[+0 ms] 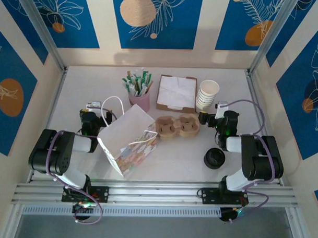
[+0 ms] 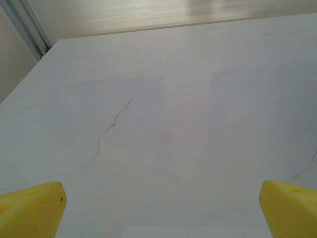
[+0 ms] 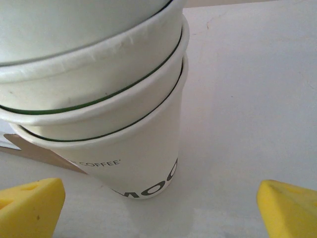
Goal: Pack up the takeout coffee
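- takeout coffee (image 1: 214, 158): small paper cup under a round black plastic lid, upright on the white table (image 1: 184, 156). From above it's mostly lid. It sits R of the brown moulded-cardboard cup carrier (image 1: 177, 126) & nearer the arm bases, apart from it, not in a hole.
- R gripper (image 3: 161, 198): beyond the coffee, off the carrier's R end, not touching either. Jaws spread wide. Yellow pads (image 3: 34, 206) sit at the bottom corners of the wrist view, clear of the cups ahead.
- stack of lidless white paper cups (image 1: 207, 93): beyond the carrier, to its R. Upright, several rims nested, "COFFEE" printed on the lowest, close in front of R gripper.
- flat brown cardboard tray of white napkins (image 1: 176, 92): straight beyond the carrier, just L of the stack.
- pink cup of green/white sticks (image 1: 139, 100): beyond the carrier, to its L.
- white paper bag w/ colourful print & cord handles (image 1: 128, 141): just L of the carrier, tilted; can't tell if they touch.
- L gripper (image 2: 161, 203): L of the bag, far side from the carrier. Jaws wide, yellow pads (image 2: 32, 208) over bare table w/ thin brown hairlines.
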